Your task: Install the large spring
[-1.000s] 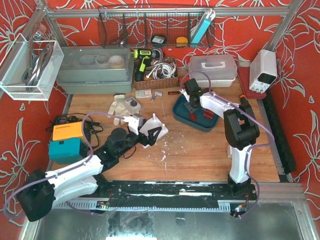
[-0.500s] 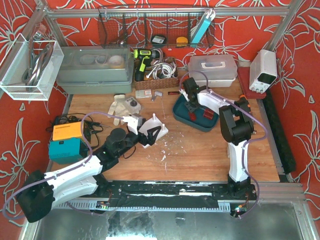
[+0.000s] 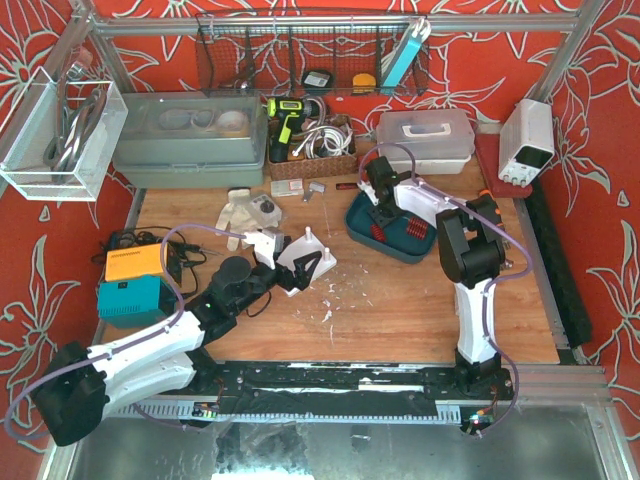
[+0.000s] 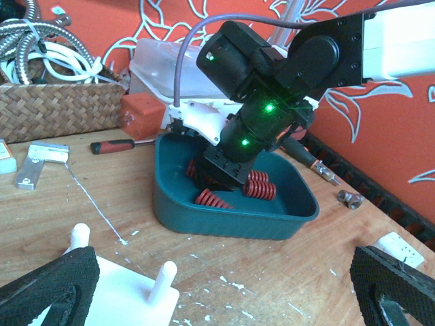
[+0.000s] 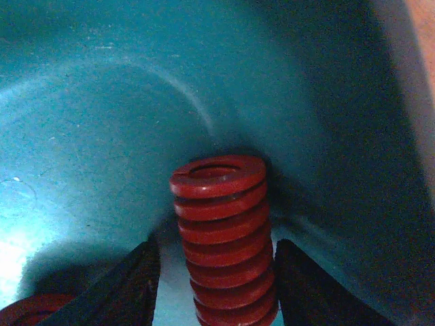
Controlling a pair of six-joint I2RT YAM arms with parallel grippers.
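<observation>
**Setting.** Wooden table top in front of a red wall with a white flower pattern. Boxes and tools line the far edge.

**Left.** The left gripper has its black padded jaws spread as wide as they go, with nothing between them. It hovers just near of the white plastic fixture, a flat base with upright pegs, left of centre on the table.

**Centre right.** A shallow teal plastic tray stands close to the fixture, just to its right and behind. It holds several loose red coil springs lying on their sides.

**Right.** The right gripper sits down inside the tray with its jaws partway open. One finger stands on each side of a thick red coil spring, which is nearly upright against the tray's inner wall. A sliver of tray floor shows between the coils and the finger on the left of that view. The other finger is at or against the coils. No firm clamp is evident.

**Step in hand (judged).** This is the pick-up of the large spring, with nothing fitted on the fixture yet. The next move calls for:
- a square closure on the coils;
- a lift clear of the tray wall;
- a carry leftward to the fixture;
- a descent with the bore lined up over a peg. Which peg takes it cannot be told.

**Views compared.**
- The top view gives the layout, but the arm hides the chosen spring.
- The right wrist view alone shows how the fingers stand about that spring.
- The left wrist and top views both show the pegs, the other springs and a red-handled screwdriver beyond the tray.
</observation>
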